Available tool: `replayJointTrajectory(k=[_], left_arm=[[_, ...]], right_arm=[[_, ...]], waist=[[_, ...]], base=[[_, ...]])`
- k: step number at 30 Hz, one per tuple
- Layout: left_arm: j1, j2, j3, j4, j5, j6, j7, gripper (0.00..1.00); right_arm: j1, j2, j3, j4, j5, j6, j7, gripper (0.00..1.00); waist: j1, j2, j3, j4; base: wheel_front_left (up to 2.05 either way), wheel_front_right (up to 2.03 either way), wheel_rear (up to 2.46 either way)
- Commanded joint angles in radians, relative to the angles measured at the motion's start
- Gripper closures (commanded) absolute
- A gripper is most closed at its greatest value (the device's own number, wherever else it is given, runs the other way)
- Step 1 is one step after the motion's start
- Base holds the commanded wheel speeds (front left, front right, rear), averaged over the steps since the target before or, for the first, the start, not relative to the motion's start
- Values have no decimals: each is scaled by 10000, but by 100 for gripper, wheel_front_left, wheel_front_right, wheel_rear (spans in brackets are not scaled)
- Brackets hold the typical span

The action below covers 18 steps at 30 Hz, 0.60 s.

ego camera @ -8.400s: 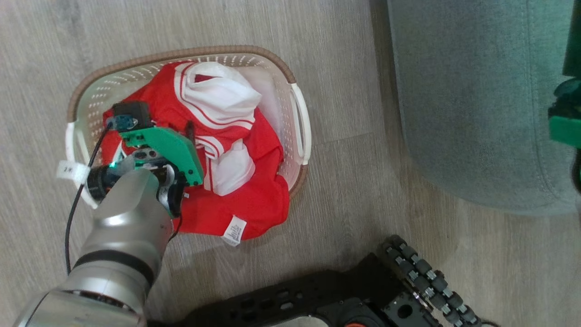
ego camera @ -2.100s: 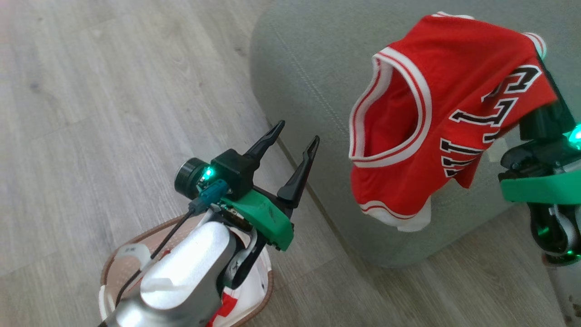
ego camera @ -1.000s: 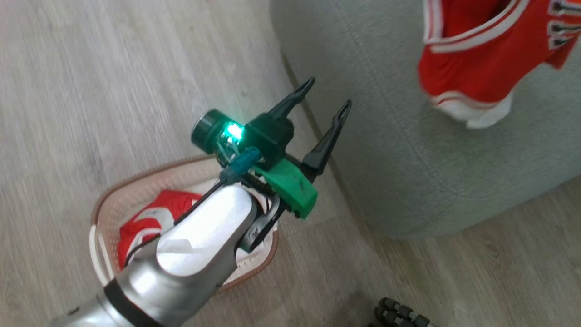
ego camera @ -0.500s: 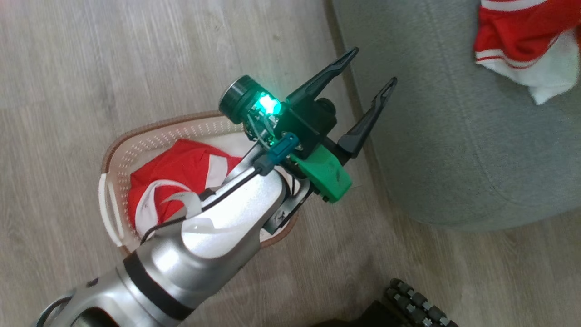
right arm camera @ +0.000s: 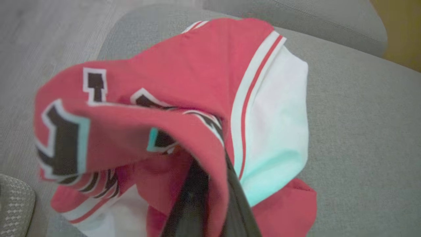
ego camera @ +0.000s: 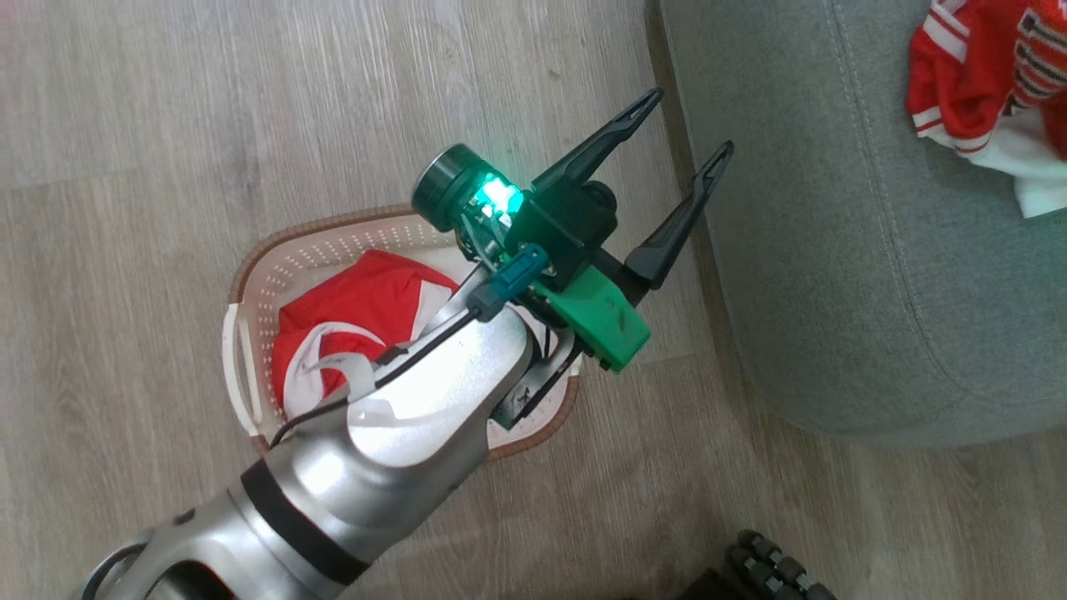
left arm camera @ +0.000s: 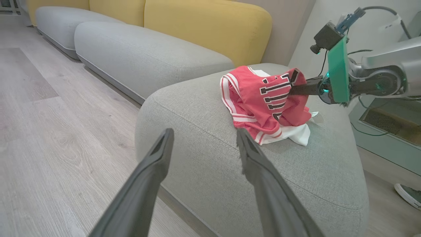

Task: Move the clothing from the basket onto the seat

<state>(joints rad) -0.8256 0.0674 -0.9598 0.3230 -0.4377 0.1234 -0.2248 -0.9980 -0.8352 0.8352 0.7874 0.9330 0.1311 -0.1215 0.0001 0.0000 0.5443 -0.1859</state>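
Note:
A red jersey, part of the clothing [left arm camera: 263, 98], lies bunched on the grey seat [left arm camera: 230, 171], its white trim touching the cushion. My right gripper [left arm camera: 293, 89] is shut on it, and in the right wrist view the red fabric [right arm camera: 184, 65] drapes over the closed fingers [right arm camera: 197, 197]. More red and white clothing [ego camera: 367, 300] sits in the cream basket [ego camera: 333, 229] on the floor left of the seat [ego camera: 834, 267]. My left gripper [ego camera: 690, 123] hangs open and empty above the basket's right end, pointing toward the seat edge. The jersey [ego camera: 959, 83] also shows at the head view's top right.
A yellow backrest [left arm camera: 207, 23] and another grey sofa section [left arm camera: 131, 56] stand behind the seat. A shoe [left arm camera: 408, 196] rests on the floor at the seat's far side. My base's wheel [ego camera: 775, 567] is near the bottom. Wooden floor [ego camera: 167, 125] surrounds the basket.
The head camera has swung, bringing more of the basket into view. The jersey, hanging in the air two seconds ago, now rests on the seat. My left gripper stays open.

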Motion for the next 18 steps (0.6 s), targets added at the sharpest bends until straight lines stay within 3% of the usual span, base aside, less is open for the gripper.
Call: replayJointTrajectory(k=[1, 3, 4, 5, 18], left_arm=[[-183, -95, 177, -259, -99, 24, -122, 0], [-158, -104, 198, -223, -147, 27, -171, 0], [-141, -107, 215, -204, -172, 28, -192, 0], [-119, -109, 238, -180, -195, 27, -212, 0], [895, 232, 771, -149, -653, -52, -351, 0]], right_arm=[[-52, -717, 457, 68, 392, -4, 173, 100], [-206, -781, 880, 128, 716, -4, 230, 100], [-274, -789, 1051, 183, 898, -4, 277, 55], [-337, -783, 1223, 236, 1049, -4, 323, 0], [-909, -1074, 3823, -607, 1776, -4, 616, 0]], waist=[[-1, 0, -161, 46], [-1, 0, -296, 50], [-1, 0, -368, 45], [-1, 0, -465, 35], [-1, 0, -2489, -279]], base=[[0, 0, 0], [0, 0, 0], [0, 0, 0], [0, 0, 0], [0, 0, 0]])
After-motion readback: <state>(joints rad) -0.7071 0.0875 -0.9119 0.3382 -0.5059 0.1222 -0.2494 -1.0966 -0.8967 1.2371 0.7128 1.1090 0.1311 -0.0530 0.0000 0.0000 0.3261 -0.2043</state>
